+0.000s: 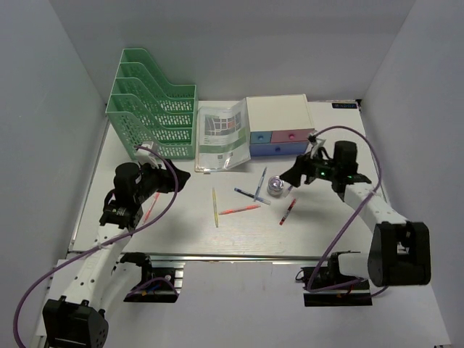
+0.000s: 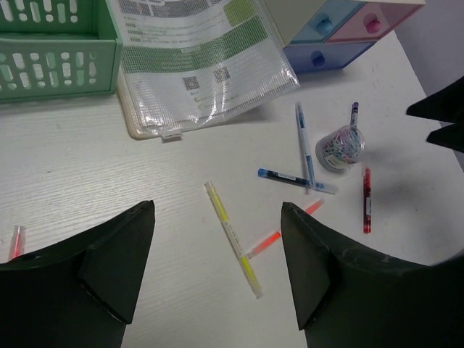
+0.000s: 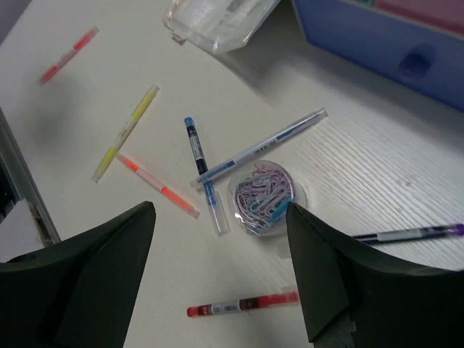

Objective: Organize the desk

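Note:
The white desk [image 1: 181,232] holds scattered pens. My left gripper [image 1: 181,177] is open and empty above its left part; in the left wrist view [image 2: 217,261] a yellow highlighter [image 2: 233,239] and an orange highlighter [image 2: 272,239] lie between its fingers, well below. My right gripper [image 1: 290,177] is open and empty above a clear tub of paper clips [image 3: 264,196], with a red pen [image 3: 243,304] below its jaws [image 3: 221,268]. Two blue pens [image 3: 199,163] cross beside the tub. A purple pen [image 3: 409,233] lies to its right.
A green file rack [image 1: 152,105] stands at the back left. A clear document pouch [image 1: 221,134] and a white drawer box [image 1: 279,127] with pink and blue drawers lie beside it. A pink pen [image 1: 151,207] lies under the left arm. A metal rail [image 1: 181,255] edges the front.

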Controlling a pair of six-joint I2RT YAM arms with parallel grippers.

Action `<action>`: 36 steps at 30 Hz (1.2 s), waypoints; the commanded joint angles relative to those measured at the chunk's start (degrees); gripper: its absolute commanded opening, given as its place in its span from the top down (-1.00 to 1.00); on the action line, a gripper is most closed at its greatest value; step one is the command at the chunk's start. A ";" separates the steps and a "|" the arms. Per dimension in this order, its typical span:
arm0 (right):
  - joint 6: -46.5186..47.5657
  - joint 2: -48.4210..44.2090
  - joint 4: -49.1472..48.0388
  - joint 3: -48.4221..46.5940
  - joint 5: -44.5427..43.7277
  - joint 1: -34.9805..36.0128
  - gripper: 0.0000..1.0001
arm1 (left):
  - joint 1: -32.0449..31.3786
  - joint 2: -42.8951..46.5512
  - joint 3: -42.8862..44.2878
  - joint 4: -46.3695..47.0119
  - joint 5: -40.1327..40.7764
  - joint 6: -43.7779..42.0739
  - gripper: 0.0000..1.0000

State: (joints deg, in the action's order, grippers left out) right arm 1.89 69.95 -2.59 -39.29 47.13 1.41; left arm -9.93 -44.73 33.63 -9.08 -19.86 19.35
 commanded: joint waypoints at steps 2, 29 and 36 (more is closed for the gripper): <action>-7.25 5.97 -6.98 -6.23 -10.81 9.37 -0.78 | -0.17 -0.79 1.53 -0.50 0.43 -0.90 -0.61; -33.18 39.56 -22.54 -24.70 -37.72 26.98 -0.03 | -0.17 -2.91 1.71 -0.76 -0.09 -1.16 -0.62; -34.68 38.60 -27.19 -19.96 -41.86 28.12 0.28 | -0.17 -2.73 1.79 -0.76 -0.27 -1.25 -0.63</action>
State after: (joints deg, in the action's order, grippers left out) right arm -31.53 109.25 -24.34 -61.30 8.54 28.75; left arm -9.93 -48.34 33.63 -9.50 -19.88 18.87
